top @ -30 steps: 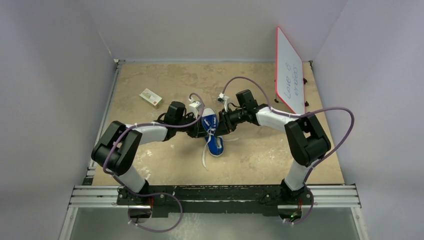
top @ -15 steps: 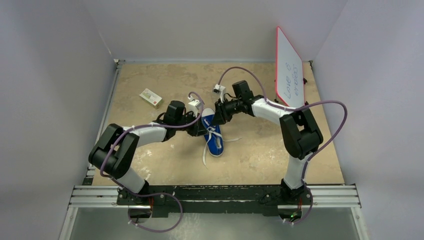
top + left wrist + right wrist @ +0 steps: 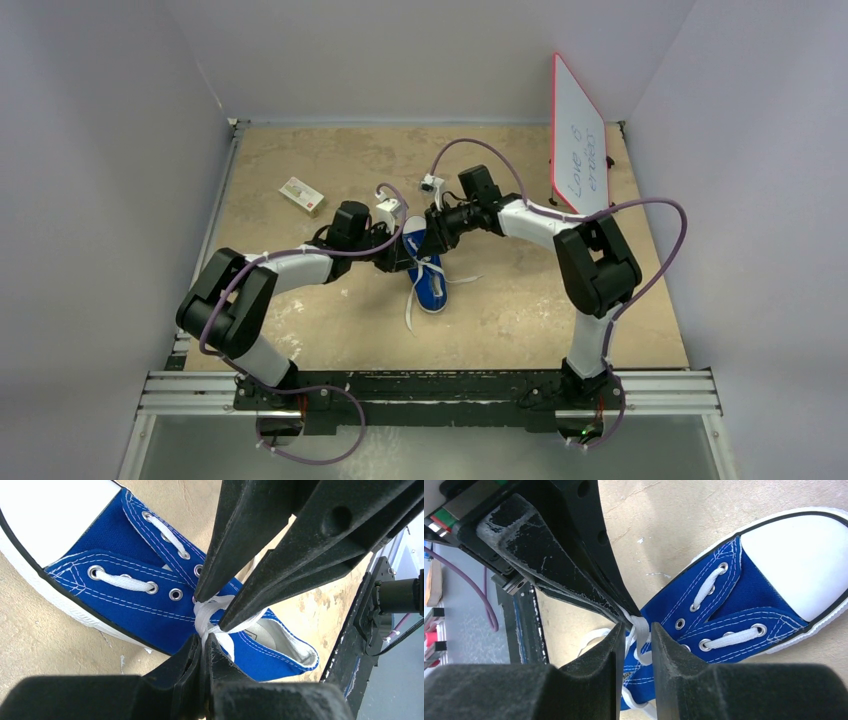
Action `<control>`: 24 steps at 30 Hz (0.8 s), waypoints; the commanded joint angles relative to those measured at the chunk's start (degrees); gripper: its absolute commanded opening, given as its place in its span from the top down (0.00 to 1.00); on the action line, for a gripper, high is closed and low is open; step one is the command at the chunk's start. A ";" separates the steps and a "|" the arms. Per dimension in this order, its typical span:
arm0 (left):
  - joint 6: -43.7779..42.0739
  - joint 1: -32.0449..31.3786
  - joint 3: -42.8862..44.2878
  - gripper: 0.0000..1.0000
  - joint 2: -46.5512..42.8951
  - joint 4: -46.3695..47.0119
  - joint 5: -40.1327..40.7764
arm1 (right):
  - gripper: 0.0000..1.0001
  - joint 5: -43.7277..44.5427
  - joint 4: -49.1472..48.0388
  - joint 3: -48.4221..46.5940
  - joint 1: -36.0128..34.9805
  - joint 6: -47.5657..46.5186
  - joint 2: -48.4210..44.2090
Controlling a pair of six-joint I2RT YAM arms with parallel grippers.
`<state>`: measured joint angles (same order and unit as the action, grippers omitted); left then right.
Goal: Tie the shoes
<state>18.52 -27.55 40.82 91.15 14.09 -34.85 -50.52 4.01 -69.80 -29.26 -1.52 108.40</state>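
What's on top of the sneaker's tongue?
White laces bunched near the top eyelets, clamped in the left tool, the right tool straddling them. Whether they're knotted is hidden by the fingers.

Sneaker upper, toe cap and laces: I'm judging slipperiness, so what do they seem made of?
The upper looks like blue woven canvas, matte, with a visible weave and white stitching. The toe cap is smooth, plain white, likely rubber. The laces look like flat white woven fabric, perhaps cotton or polyester, folding softly where they bunch.
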 commanded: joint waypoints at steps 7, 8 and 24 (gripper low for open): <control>1.52 -0.22 0.15 0.82 -1.60 3.59 -1.46 | 1.00 -2.68 -1.08 0.03 -0.01 1.07 -0.76; 1.85 -0.27 0.07 0.78 -1.37 3.89 -1.45 | 1.00 -3.22 -1.11 -0.18 0.02 1.07 -0.67; 6.56 -0.57 -0.68 0.83 1.38 11.83 1.28 | 1.00 -4.23 -3.68 1.81 0.00 4.26 -3.02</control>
<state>24.01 -27.81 40.36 92.01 20.47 -34.72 -52.03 1.61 -68.36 -29.12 1.41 108.36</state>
